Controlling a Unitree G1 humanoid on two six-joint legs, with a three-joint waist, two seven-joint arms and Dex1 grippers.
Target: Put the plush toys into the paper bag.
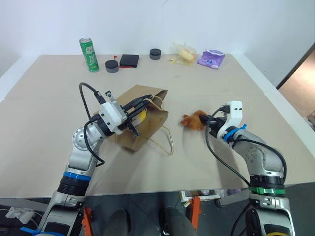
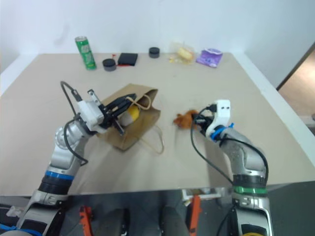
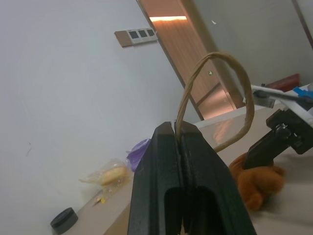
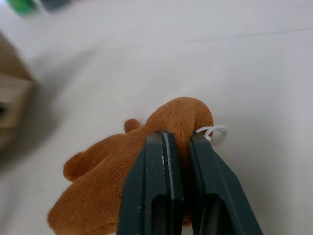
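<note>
Orange-brown plush toy [image 4: 146, 161] pinched, white loop [image 4: 213, 131]

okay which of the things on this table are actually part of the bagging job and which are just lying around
Job: paper bag, its handle pinched by the left gripper; orange-brown plush in the right gripper; yellow-ended plush in the bag.

Lying about: green can, two black pucks, black wallet, clear-wrapped item, purple packet.

The yellow-ended toy [image 1: 141, 116] sits half hidden inside the paper bag [image 1: 147, 123].

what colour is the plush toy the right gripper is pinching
Orange-brown plush toy, clearest in the right wrist view, pinched by the right gripper.
</note>
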